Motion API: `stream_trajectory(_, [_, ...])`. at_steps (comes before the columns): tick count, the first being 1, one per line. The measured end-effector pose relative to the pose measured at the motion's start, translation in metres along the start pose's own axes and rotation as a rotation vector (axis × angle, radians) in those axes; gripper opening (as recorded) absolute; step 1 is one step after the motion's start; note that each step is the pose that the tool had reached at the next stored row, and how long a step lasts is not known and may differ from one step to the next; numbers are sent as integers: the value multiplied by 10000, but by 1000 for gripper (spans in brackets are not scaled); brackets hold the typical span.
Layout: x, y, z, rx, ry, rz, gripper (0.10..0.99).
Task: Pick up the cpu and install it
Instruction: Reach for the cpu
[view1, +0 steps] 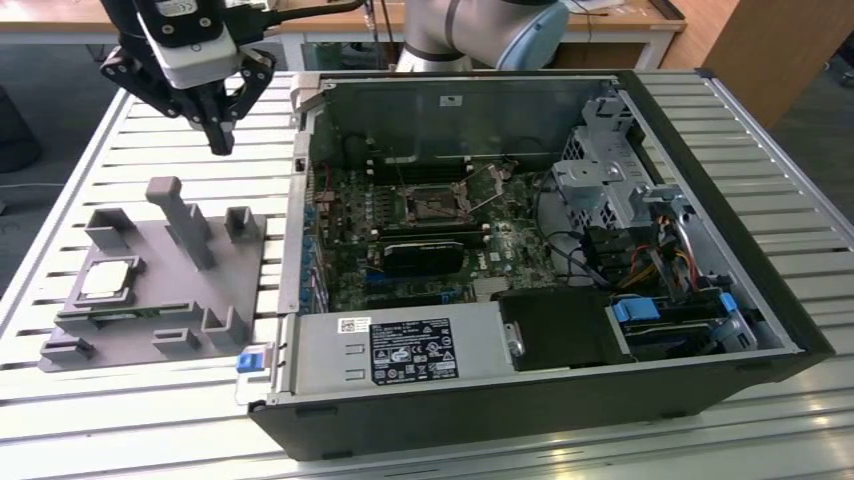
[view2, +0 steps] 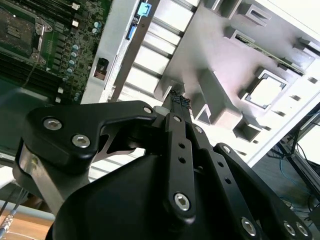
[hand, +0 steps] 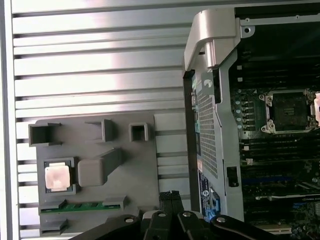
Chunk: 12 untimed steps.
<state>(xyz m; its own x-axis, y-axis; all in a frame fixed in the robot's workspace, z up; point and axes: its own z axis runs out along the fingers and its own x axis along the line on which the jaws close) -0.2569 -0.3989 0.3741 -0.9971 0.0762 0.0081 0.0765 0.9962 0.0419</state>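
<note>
The end effector (view1: 220, 143) hangs over the bench (view1: 74, 165), fingers pressed together and empty. Well below it, off to one side, the cpu (view1: 107, 279) lies flat in a recess of the grey fixture (view1: 154, 305), probably so it stays located for grasping. On the end effector's other side is the socket (view1: 434, 207).

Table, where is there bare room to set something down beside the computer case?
The table has bare slats between the gray holder and its far edge, by the gripper, and a strip along its near edge in the exterior view. Crowded: the holder, with posts and the cpu, and inside the case.
</note>
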Motion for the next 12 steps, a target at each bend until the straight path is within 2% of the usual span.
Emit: stream_trajectory(12, [135, -11, 18, 3, 38, 2, 106])
